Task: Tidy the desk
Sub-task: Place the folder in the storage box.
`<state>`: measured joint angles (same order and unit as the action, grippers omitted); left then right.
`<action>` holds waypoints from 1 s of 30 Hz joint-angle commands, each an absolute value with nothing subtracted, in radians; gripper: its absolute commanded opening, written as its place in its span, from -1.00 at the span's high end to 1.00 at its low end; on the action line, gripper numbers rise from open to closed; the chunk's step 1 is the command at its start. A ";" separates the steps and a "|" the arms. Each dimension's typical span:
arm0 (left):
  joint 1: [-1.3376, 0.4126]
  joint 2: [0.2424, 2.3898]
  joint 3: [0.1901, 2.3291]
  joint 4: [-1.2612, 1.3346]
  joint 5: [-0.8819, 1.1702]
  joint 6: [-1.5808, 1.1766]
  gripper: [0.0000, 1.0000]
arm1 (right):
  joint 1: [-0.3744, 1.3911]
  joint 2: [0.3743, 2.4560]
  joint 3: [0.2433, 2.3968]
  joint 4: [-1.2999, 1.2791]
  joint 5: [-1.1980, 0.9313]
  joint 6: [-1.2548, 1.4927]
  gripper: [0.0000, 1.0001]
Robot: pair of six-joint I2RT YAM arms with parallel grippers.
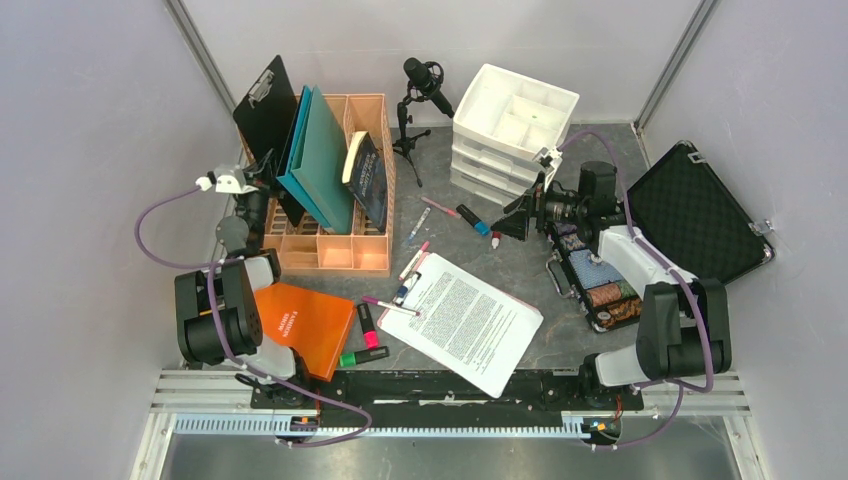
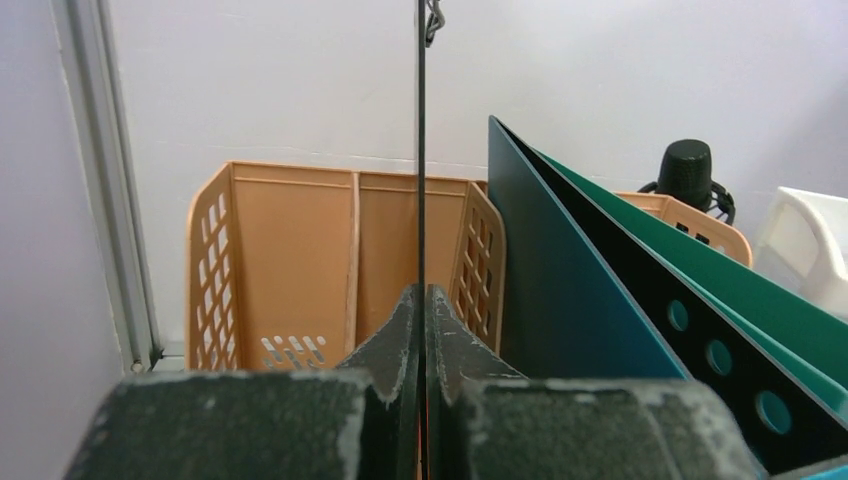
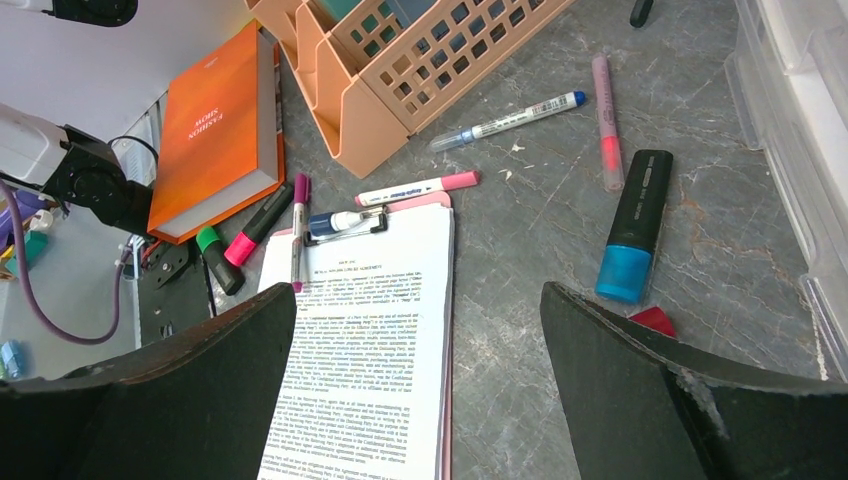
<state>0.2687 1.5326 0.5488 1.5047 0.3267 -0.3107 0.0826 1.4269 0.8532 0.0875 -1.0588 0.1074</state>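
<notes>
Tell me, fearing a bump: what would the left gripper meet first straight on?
Probably the far wall of the orange organizer; the left gripper, shut on the black clipboard, points into it. Depth unclear.

We see bright, even, diffuse light; shadows on the desk [image 1: 530,270] are soft. Wrist-view foregrounds blur close up.

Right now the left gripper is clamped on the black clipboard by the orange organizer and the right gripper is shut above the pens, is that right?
Not quite: the right gripper is open, its jaws spread wide above the pens, as the right wrist view shows. The left gripper is clamped on the black clipboard by the orange organizer.
</notes>
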 commanded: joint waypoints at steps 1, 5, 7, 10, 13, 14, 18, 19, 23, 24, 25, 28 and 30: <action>0.264 1.499 0.560 1.558 0.414 -0.242 0.96 | 0.078 1.434 0.859 0.098 -1.086 0.092 -0.96; 0.262 1.505 0.554 1.557 0.427 -0.220 0.95 | 0.078 1.431 0.861 0.098 -1.090 0.092 -0.96; 0.263 1.509 0.553 1.557 0.429 -0.216 0.95 | 0.078 1.430 0.861 0.097 -1.091 0.092 -0.96; 0.255 1.524 0.564 1.557 0.457 -0.225 0.96 | 0.078 1.434 0.862 0.096 -1.094 0.091 -0.96; 0.234 1.542 0.569 1.557 0.469 -0.203 0.95 | 0.078 1.436 0.864 0.096 -1.096 0.092 -0.96; 0.229 1.550 0.573 1.557 0.479 -0.198 0.96 | 0.078 1.435 0.862 0.094 -1.097 0.089 -0.96; 0.212 1.578 0.574 1.557 0.498 -0.178 0.96 | 0.078 1.435 0.862 0.080 -1.097 0.071 -0.97; 0.211 1.585 0.573 1.557 0.501 -0.171 0.96 | 0.078 1.436 0.861 0.078 -1.096 0.070 -0.97; 0.209 1.607 0.569 1.557 0.504 -0.141 0.96 | 0.078 1.443 0.861 0.070 -1.103 0.062 -0.97; 0.209 1.609 0.566 1.557 0.508 -0.131 0.95 | 0.078 1.445 0.861 0.068 -1.103 0.060 -0.97; 0.210 1.612 0.563 1.557 0.512 -0.123 0.89 | 0.078 1.446 0.861 0.069 -1.105 0.059 -0.97; 0.209 1.616 0.551 1.557 0.530 -0.099 0.65 | 0.077 1.447 0.861 0.064 -1.107 0.055 -0.97; 0.210 1.614 0.537 1.557 0.533 -0.095 0.58 | 0.078 1.448 0.862 0.062 -1.107 0.053 -0.97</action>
<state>0.2188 1.6127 0.5488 1.4963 0.4873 -0.1711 0.0826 1.4422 0.8532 0.0582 -1.0828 0.0784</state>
